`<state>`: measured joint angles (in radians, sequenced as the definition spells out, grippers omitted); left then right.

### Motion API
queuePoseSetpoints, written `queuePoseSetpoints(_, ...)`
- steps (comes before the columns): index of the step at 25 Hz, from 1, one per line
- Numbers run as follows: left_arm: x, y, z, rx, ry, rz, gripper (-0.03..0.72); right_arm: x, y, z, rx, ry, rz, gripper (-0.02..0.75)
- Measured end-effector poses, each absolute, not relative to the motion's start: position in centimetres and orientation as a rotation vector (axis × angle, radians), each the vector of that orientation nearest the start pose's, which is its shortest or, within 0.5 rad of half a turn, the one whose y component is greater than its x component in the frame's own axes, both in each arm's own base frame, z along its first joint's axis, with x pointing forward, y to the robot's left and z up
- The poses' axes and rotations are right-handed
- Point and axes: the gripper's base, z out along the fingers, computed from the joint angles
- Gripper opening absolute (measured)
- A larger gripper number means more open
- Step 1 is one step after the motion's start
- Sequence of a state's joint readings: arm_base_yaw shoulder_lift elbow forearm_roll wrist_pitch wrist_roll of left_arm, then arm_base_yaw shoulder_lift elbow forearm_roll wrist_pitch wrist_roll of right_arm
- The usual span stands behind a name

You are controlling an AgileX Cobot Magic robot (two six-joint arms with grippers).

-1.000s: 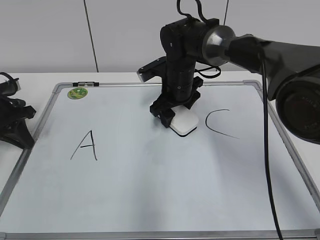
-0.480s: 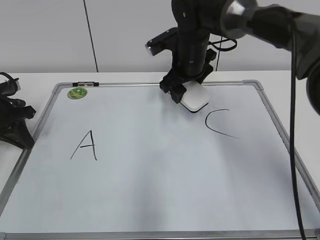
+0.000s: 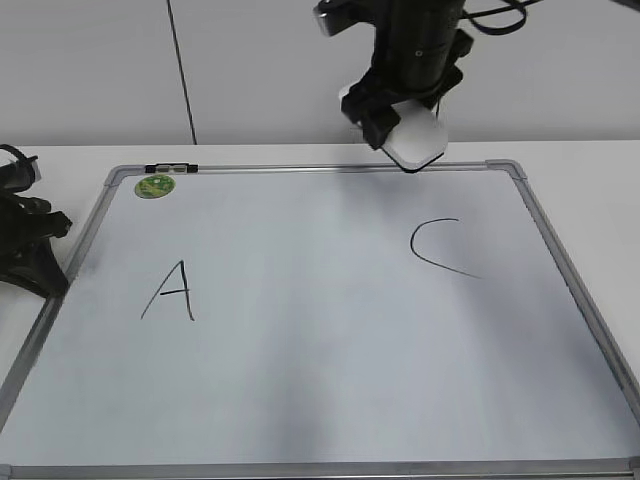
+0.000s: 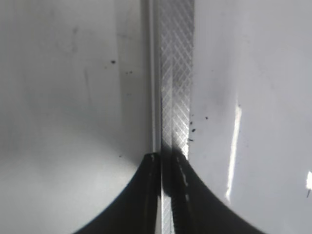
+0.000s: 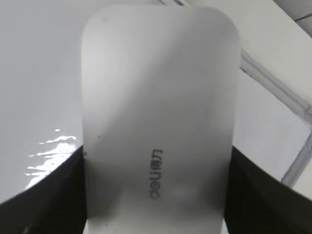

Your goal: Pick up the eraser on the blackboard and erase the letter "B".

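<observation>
1. We hold the eraser point(image 3: 417, 137) in the right gripper point(image 3: 400, 125), whose jaws are pinched on the block's two long sides; in the right wrist view the white oblong point(image 5: 158, 126) fills the frame, grey lettering up, with a dark finger at each lower corner.

2. The eraser hangs in the air above the far edge of the whiteboard point(image 3: 320, 166), clear of the surface and tilted, not touching anything but the jaws.

3. Looking over the board, we find the black "A" point(image 3: 171, 291) on the left and the black "C" point(image 3: 438, 248) on the right. Between them the white surface shows no stroke: we can make out no letter "B" anywhere.

4. We judge that the wiping is done and the step in hand is carrying the eraser off the writing area.

5. The next move, as we see it, calls for lowering the block flat onto the table, past the board's right frame, then parting the jaws.

6. The round green magnet point(image 3: 155, 185) sits near the board's far left corner.

7. The left gripper point(image 3: 25, 245) rests beside the board's left frame point(image 4: 174, 73); its jaws are shut.
</observation>
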<state>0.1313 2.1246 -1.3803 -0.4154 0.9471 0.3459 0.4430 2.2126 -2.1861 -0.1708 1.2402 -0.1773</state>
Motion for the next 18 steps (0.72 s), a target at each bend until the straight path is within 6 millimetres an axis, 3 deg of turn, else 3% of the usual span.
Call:
queuePoseSetpoints(6,39.5,2.2,12.1,-0.055,3.053,-0.509,0.034,42.5,13.8,30.3,-0.693,2.669,-0.184,0.527)
queuePoseSetpoints(10,39.5,2.2,12.1,-0.055,3.051,-0.508,0.034,41.2,9.2,30.2,-0.527,2.764,-0.18,0.527)
queuePoseSetpoints(15,39.5,2.2,12.1,-0.055,3.051,-0.508,0.034,40.3,4.3,27.9,-0.324,2.904,-0.103,0.527)
queuePoseSetpoints(18,39.5,2.2,12.1,-0.055,3.051,-0.508,0.035,39.7,3.4,26.2,-0.281,2.974,-0.077,0.527)
